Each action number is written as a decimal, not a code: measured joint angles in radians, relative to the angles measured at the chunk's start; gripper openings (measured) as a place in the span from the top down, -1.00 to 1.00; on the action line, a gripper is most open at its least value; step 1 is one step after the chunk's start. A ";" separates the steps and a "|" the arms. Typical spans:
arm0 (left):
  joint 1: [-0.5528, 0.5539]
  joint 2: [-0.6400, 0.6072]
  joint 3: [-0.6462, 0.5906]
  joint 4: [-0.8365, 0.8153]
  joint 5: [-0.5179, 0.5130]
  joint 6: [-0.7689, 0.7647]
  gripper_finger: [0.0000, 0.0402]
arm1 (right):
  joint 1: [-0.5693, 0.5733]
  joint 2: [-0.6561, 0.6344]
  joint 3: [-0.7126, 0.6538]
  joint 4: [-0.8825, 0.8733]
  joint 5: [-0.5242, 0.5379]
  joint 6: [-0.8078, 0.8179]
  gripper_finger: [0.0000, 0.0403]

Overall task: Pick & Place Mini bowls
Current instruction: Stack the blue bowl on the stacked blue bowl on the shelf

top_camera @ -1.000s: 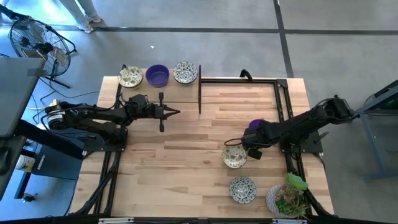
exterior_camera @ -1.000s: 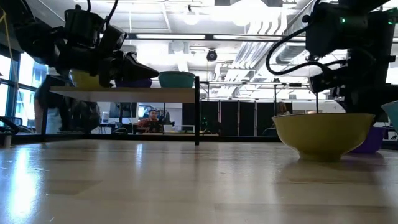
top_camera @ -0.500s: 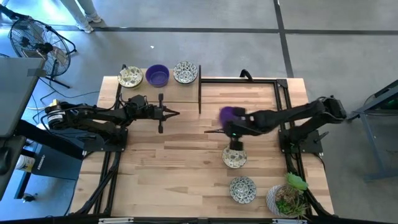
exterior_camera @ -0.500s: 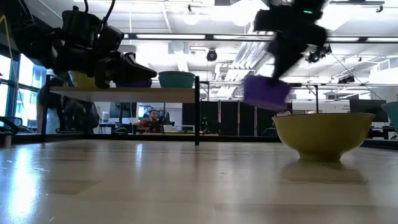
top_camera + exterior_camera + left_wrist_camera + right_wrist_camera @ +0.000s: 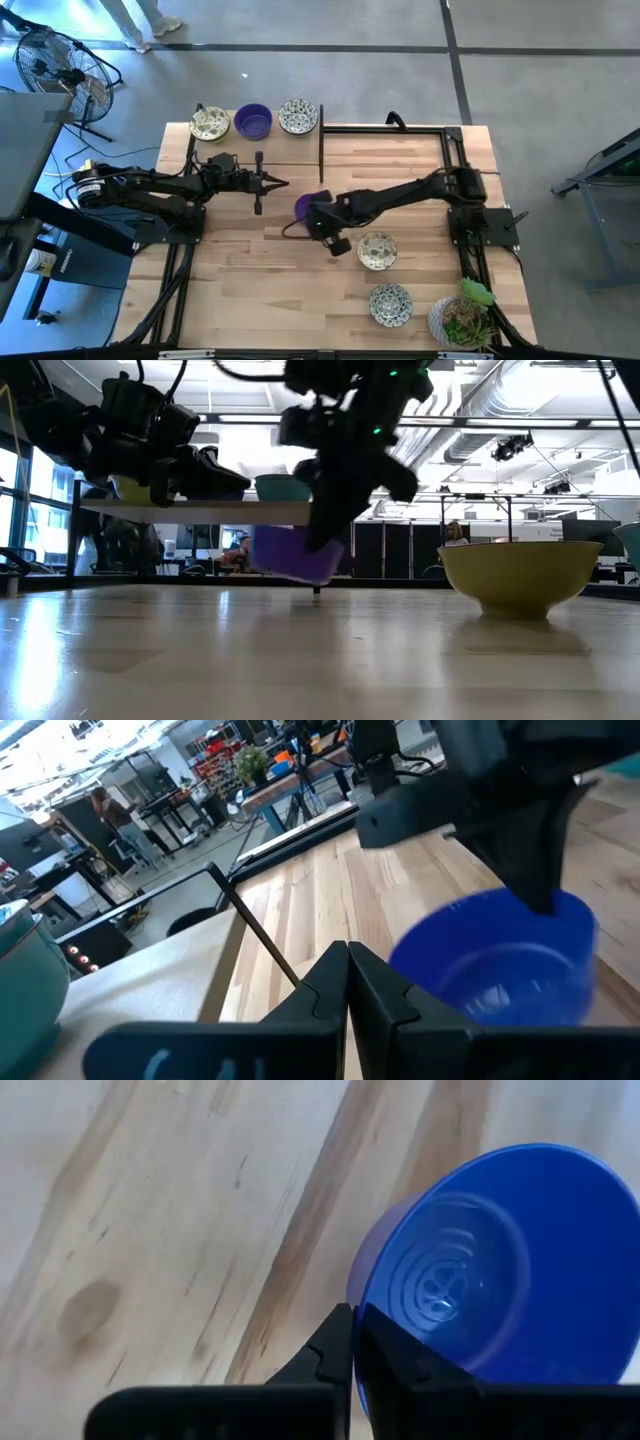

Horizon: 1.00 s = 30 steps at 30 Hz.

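My right gripper (image 5: 313,214) reaches across to the table's middle and is shut on a solid purple mini bowl (image 5: 307,205). The bowl looks blue in the right wrist view (image 5: 500,1260) and hangs low over the table in the low view (image 5: 295,555). My left gripper (image 5: 284,182) is shut and empty, hovering just left of the bowl, in front of the shelf. Three mini bowls stand on the raised shelf at the far left: patterned (image 5: 210,123), purple (image 5: 253,122), patterned (image 5: 298,116). Two patterned bowls (image 5: 377,250) (image 5: 390,303) rest on the table at the right. My right gripper pinches the purple bowl's rim (image 5: 368,1280) between its two fingers, apparently one inside the bowl and one outside. The fingers come from the table's right, pointing mostly down. The bowl is tilted, its opening toward the wrist camera, its base close above the table.
A thin dark upright post (image 5: 321,155) stands at the shelf's right end, just beyond the held bowl. A white pot with a green plant (image 5: 460,320) stands at the near right corner. A dark frame (image 5: 455,170) runs along the table's right side. Bare wood lies at the near left.
My right gripper has carried the purple bowl from the table's right side toward the left, past the patterned bowl. It rose first and then came down to just above the table's middle. The bowl is slightly tilted in the hold.
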 joint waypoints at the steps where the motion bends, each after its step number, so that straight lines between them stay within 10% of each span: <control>1: 0.000 0.000 0.000 -0.001 0.000 0.000 1.00 | 0.002 0.018 0.017 0.000 0.001 -0.014 0.98; 23: 0.000 0.000 0.027 -0.089 0.023 0.001 1.00 | 0.034 -0.057 0.054 -0.042 0.094 0.034 0.49; 30: 0.000 0.000 0.076 -0.165 0.036 -0.001 1.00 | 0.021 -0.289 -0.249 0.177 0.031 0.114 0.68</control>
